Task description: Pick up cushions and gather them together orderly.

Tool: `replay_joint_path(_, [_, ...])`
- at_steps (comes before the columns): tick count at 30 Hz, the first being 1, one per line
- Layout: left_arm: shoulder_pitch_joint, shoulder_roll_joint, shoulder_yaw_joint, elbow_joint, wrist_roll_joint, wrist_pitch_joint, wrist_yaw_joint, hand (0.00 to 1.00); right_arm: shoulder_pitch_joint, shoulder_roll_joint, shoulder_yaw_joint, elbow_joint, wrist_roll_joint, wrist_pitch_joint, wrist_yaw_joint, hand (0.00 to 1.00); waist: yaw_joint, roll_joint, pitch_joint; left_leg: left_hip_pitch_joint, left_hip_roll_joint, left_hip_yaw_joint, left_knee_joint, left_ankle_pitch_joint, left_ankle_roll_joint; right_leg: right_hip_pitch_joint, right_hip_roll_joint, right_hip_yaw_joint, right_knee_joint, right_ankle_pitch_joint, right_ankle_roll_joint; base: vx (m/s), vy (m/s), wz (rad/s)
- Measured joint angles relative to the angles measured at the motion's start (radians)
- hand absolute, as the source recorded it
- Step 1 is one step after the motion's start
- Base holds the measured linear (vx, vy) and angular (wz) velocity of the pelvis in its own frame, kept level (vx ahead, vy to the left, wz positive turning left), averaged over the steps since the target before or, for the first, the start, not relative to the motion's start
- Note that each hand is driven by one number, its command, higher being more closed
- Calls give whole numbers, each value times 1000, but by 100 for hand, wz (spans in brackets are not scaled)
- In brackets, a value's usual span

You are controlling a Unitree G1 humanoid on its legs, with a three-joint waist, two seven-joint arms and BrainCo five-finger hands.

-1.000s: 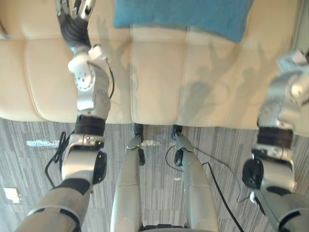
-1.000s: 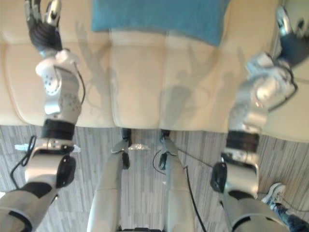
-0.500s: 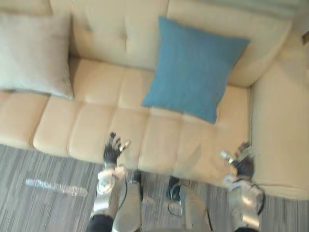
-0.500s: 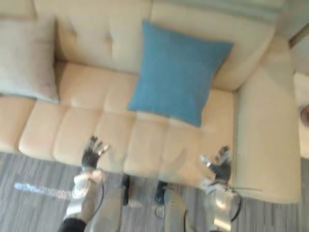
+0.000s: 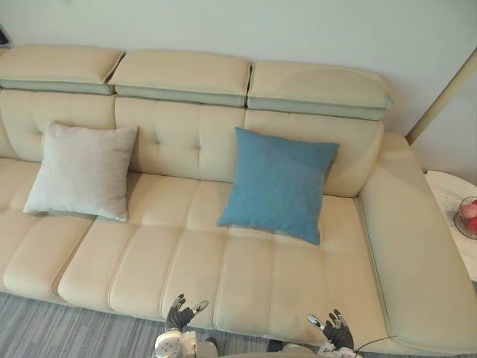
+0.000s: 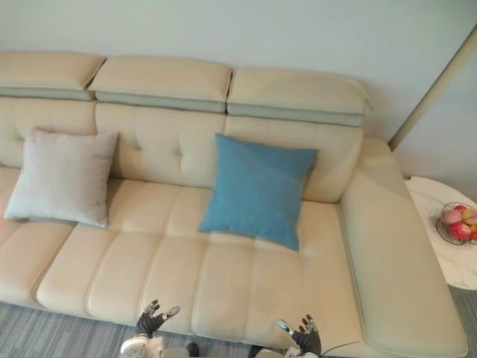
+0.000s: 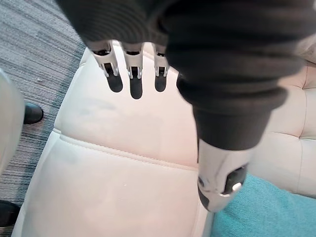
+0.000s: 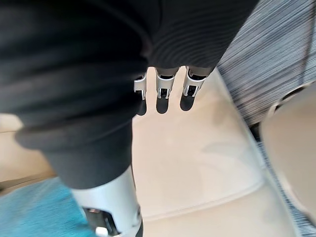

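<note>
Cushions first: where do they lie from our hands?

Both are well beyond our fingertips on the sofa [image 5: 246,276]. The blue cushion [image 5: 277,183] leans on the backrest ahead, between the two hands and nearer the right hand [image 5: 333,329]. The pale grey cushion [image 5: 80,170] leans far ahead and outward of the left hand [image 5: 181,315]. The two cushions are well apart.

And our hands?

Both are open with fingers spread and hold nothing. They are at the seat's front edge, and we cannot tell whether they touch it.

What could go wrong for us?

We judge reach to be the main risk. Stretching from here might land only fingertips on a corner, and the soft cover could slip free and flop flat. A one-handed pinch might drag a cushion crooked, leaving the pair untidy. A wide outward swing of the right arm could head towards the fruit bowl [image 6: 456,222] on the white tabletop [image 6: 436,257], though that is well away.

What does each view give us?

The eye views give the whole layout. The left wrist view adds straight fingers [image 7: 114,81] over bare seat, with a blue corner beside the thumb. The right wrist view adds the same for its fingers [image 8: 163,101].
</note>
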State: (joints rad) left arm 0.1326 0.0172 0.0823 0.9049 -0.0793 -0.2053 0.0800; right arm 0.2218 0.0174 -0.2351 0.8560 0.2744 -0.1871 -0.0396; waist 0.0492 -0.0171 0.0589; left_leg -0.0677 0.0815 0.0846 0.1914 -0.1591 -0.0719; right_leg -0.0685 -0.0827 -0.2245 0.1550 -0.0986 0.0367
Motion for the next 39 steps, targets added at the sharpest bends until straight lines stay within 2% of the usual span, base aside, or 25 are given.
replay_joint_path(5, [-32,10,-4,28,3,5,-1,0,-69,-11,12,50,-2,12,-1,0,5,-9,21,-9,4,51,22,-15,12,-10,12,58,-45,47,10,5,43,-35])
replay_joint_path(7, [-67,22,-37,28,20,9,3,0,-128,-12,41,63,-8,18,-6,0,8,-3,40,-91,34,65,142,-66,17,-90,25,74,45,49,13,-112,50,-31])
replay_joint_path(9, [-96,27,-61,24,21,17,3,0,-162,-11,64,63,-24,20,-9,0,10,-3,46,-138,51,67,181,-74,25,-130,30,84,78,55,29,-131,45,-8])
replay_joint_path(10, [-100,27,-63,19,21,17,3,0,-168,-10,66,62,-28,20,-9,0,12,0,49,-143,54,67,180,-70,30,-137,28,88,98,40,25,-136,20,12])
replay_joint_path(11, [-103,26,-68,-4,21,18,4,0,-183,-10,76,62,-36,21,-9,0,14,-5,61,-139,50,61,181,-66,32,-162,1,77,314,-46,34,-125,-12,24])
replay_joint_path(12, [-94,30,-72,-37,18,16,5,0,-174,-9,82,62,-36,21,-9,0,19,-3,61,-130,49,50,181,-64,28,-140,-19,79,450,-100,52,-102,-13,26])
replay_joint_path(13, [-90,32,-71,-44,18,16,6,0,-170,-8,82,62,-36,21,-9,0,20,-6,59,-129,49,46,181,-62,27,-130,-25,80,471,-109,56,-69,-96,26])
replay_joint_path(15, [-83,52,-69,-59,11,14,10,0,-174,-4,84,62,-36,20,-9,0,40,-39,39,-165,38,35,197,-38,19,-67,-62,123,502,-128,82,-40,-179,21])
replay_joint_path(16, [-88,50,-68,-56,1,15,12,0,-188,-7,84,63,-36,19,-9,0,46,-56,31,-211,34,21,217,-21,7,-48,-50,151,424,-162,103,-111,-233,20])
replay_joint_path(17, [-92,40,-69,-46,-3,17,12,0,-201,-19,84,64,-35,19,-10,0,50,-40,42,-231,34,3,198,22,0,-27,-31,148,341,-172,94,-176,-266,23])
replay_joint_path(19, [-92,19,-74,-45,-4,16,11,0,-209,-24,86,65,-32,17,-19,0,57,-31,47,-245,40,-14,156,79,-3,12,-16,137,229,-179,80,-168,-227,22])
replay_joint_path(20, [-93,4,-81,-43,-4,16,12,0,-210,-30,93,65,-29,18,-23,0,63,-21,54,-253,50,-19,131,101,-14,31,0,119,162,-184,72,-187,-232,24])
replay_joint_path(21, [-98,-6,-89,-30,-19,16,10,0,-216,-37,103,64,-27,17,-28,0,63,1,69,-258,62,-42,113,119,-36,45,24,100,130,-185,69,-245,-256,29])
replay_joint_path(22, [-105,-9,-100,-20,-34,17,10,0,-223,-38,103,64,-24,17,-34,0,61,14,80,-257,71,-58,94,141,-44,45,38,82,129,-184,67,-177,-157,30])
replay_joint_path(23, [-109,-9,-103,-18,-41,17,10,0,-225,-37,103,64,-20,17,-38,0,60,16,83,-257,73,-64,87,155,-45,45,42,75,130,-184,67,-228,-194,41])
replay_joint_path(24, [-111,-10,-103,-12,-54,17,10,0,-223,-34,103,63,-18,17,-47,0,57,18,87,-249,82,-62,30,240,-50,38,54,49,139,-166,37,-182,-143,37])
replay_joint_path(25, [-110,-10,-103,-11,-55,17,10,0,-222,-35,102,62,-18,17,-48,0,56,17,87,-243,80,-63,7,267,-52,36,53,36,134,-160,27,-296,-208,41])
replay_joint_path(26, [-117,-15,-102,-11,-56,17,10,0,-222,-36,97,60,-16,15,-49,0,51,8,92,-250,83,-57,35,247,-51,34,47,8,123,-148,5,-188,-103,15])
replay_joint_path(27, [-117,-15,-102,-10,-56,18,10,0,-222,-40,87,57,0,14,-49,0,51,13,91,-260,77,-48,118,183,-38,26,41,-5,120,-141,-28,-183,-74,8])
replay_joint_path(29, [-118,-15,-101,-10,-56,18,10,0,-216,-44,78,55,5,13,-50,0,43,7,94,-262,66,-43,211,117,-26,19,25,-19,121,-141,-37,-188,44,2])
replay_joint_path(30, [-117,-16,-101,-10,-52,18,10,0,-197,-50,78,51,5,13,-48,0,26,10,93,-239,67,-40,305,37,-22,17,9,-34,122,-138,-41,-215,119,13])
replay_joint_path(32, [-116,-19,-101,-4,-47,18,10,0,-163,-49,61,53,7,14,-46,0,6,24,85,-186,70,-42,277,-24,-31,17,2,-44,122,-139,-36,-137,161,23])
replay_joint_path(33, [-116,-20,-101,-1,-44,18,10,0,-158,-48,54,56,8,15,-44,0,6,32,81,-174,68,-42,252,-31,-34,16,2,-43,121,-138,-31,-134,236,23])
replay_joint_path(35, [-115,11,-103,20,-27,23,13,0,-140,-16,38,100,9,31,-39,0,-2,-22,63,-125,9,-32,96,9,-14,11,-40,-26,83,-113,9,-127,230,14])
replay_joint_path(39, [-100,57,-112,43,0,24,18,0,-136,-10,31,125,9,37,-38,0,-5,-43,42,-86,-55,-34,-24,78,22,36,-77,-30,-9,-48,40,-52,149,13])
